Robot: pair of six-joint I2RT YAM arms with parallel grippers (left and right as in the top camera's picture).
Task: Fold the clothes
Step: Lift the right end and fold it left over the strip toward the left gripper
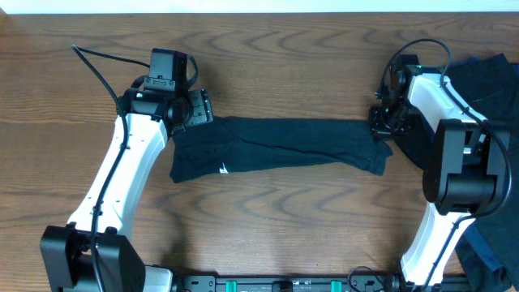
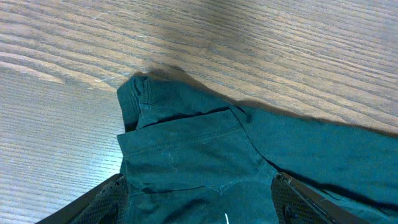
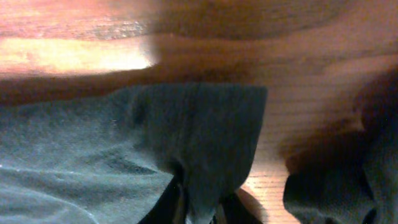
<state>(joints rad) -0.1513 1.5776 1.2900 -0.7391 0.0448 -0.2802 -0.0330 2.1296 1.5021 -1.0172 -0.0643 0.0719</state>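
Surveying tabletop (image 1: 284,49): we record brown wood grain, with one garment laid across the middle and more cloth at the right edge.
Left gripper (image 1: 196,109): we find it over the upper left corner of the T-shirt. Its fingers (image 2: 102,202) stand wide apart with cloth lying below them, so it is open.
T-shirt (image 1: 284,142): dark and folded into a long band that runs left to right between the two grippers. Its middle lies on the tabletop, and a hemmed sleeve shows in the left wrist view.
White label (image 1: 225,169): small, near the band's lower left edge.
Right gripper (image 1: 381,123): at the band's right end, where we see it closed on a fold of the T-shirt's edge.
Other clothes (image 1: 486,77): a dark heap at the far right, partly under the right arm and just beside the band's end.
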